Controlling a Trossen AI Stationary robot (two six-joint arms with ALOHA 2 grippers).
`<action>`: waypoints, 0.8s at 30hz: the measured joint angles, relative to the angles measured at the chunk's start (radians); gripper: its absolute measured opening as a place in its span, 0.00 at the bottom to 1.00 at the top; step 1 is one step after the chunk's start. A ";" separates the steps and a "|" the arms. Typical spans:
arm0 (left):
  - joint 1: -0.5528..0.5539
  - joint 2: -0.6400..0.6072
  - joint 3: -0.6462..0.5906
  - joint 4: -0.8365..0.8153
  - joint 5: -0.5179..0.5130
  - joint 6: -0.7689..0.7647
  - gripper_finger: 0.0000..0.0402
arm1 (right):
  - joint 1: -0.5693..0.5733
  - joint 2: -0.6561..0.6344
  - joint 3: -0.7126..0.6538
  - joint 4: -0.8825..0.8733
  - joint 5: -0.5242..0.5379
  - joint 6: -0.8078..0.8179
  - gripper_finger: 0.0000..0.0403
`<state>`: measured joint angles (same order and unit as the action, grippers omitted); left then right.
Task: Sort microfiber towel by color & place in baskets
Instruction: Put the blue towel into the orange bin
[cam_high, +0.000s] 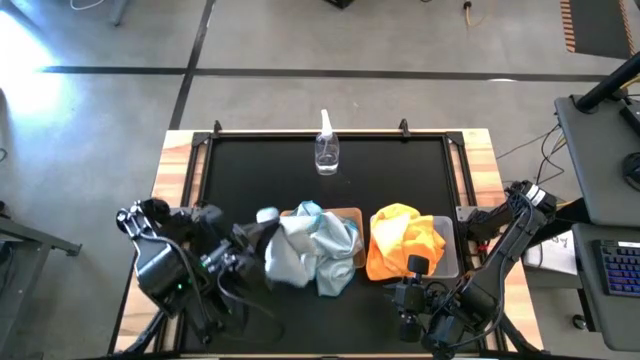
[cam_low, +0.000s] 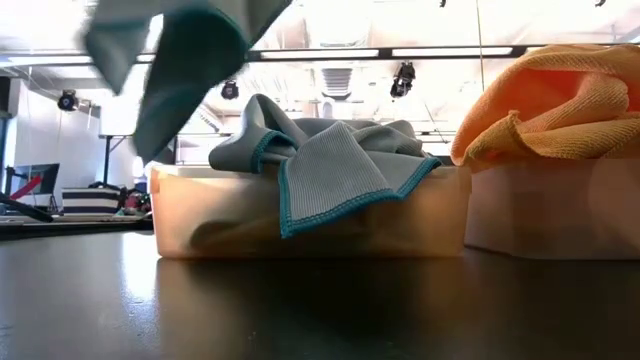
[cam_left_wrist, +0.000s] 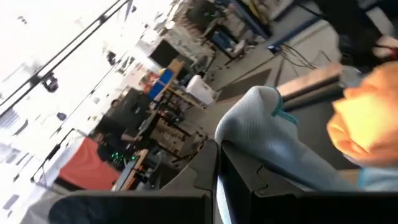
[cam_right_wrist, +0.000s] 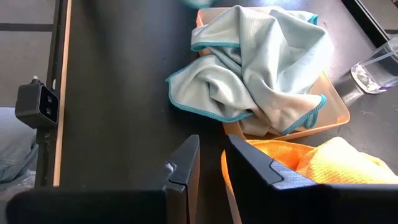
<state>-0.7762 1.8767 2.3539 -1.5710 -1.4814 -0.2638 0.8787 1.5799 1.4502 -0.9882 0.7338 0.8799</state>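
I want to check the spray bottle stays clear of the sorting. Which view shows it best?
The high view: the whole bottle stands upright alone, behind the brown basket. The right wrist view catches only its base at the picture's edge. The low view shows just its top, and the left wrist view doesn't show it.

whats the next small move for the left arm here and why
Probably carry it over the tan basket and open. The left gripper is shut on a blue-grey towel hanging beside the basket, where other blue-grey towels already lie; orange towels fill the grey basket.
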 joint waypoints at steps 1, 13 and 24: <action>0.010 -0.004 0.004 0.005 -0.009 0.001 0.00 | 0.000 0.000 0.000 0.000 0.000 0.000 0.18; 0.142 -0.043 -0.007 0.000 -0.029 0.019 0.00 | 0.000 0.000 0.000 -0.001 0.000 0.000 0.19; 0.224 -0.022 -0.009 0.003 0.362 -0.053 0.00 | 0.000 0.000 0.000 -0.001 0.000 0.000 0.18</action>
<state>-0.5523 1.8549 2.3447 -1.5684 -1.1197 -0.3168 0.8787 1.5799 1.4502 -0.9888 0.7338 0.8795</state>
